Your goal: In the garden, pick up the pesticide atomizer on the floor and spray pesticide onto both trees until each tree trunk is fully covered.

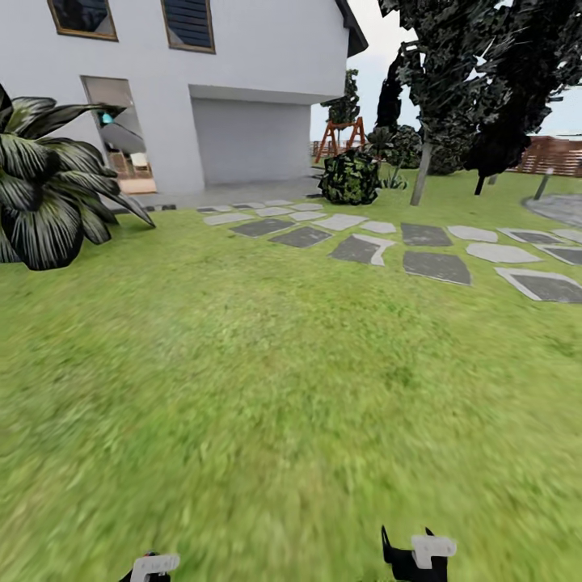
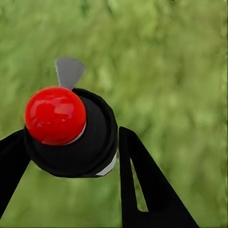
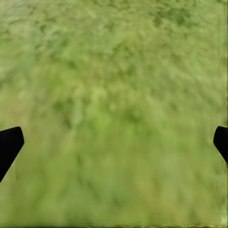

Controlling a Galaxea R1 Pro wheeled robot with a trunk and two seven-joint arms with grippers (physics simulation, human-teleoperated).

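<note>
- While gripped between the left gripper's (image 2: pixel 71 161) black fingers (image 2: pixel 142 175), the atomizer (image 2: pixel 71 137) with its red cap hung over the lawn (image 1: pixel 267 388).
- Right gripper (image 3: pixel 114 142) was spread wide, empty, over grass.
- Pale tree trunk (image 1: pixel 420 174) stood beyond the stepping stones (image 1: pixel 436 265), near the white house (image 1: pixel 242 81).

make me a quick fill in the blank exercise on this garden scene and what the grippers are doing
1. The left gripper is shut on a black atomizer with a ____ ball-shaped top.
2. The right gripper is open, with nothing but ____ below it.
3. The grey stepping stones run across the lawn toward the ____ house.
4. A tree trunk rises at the far side of the lawn, ____ the stepping stones.

Missing words: red; grass; white; beyond
</note>
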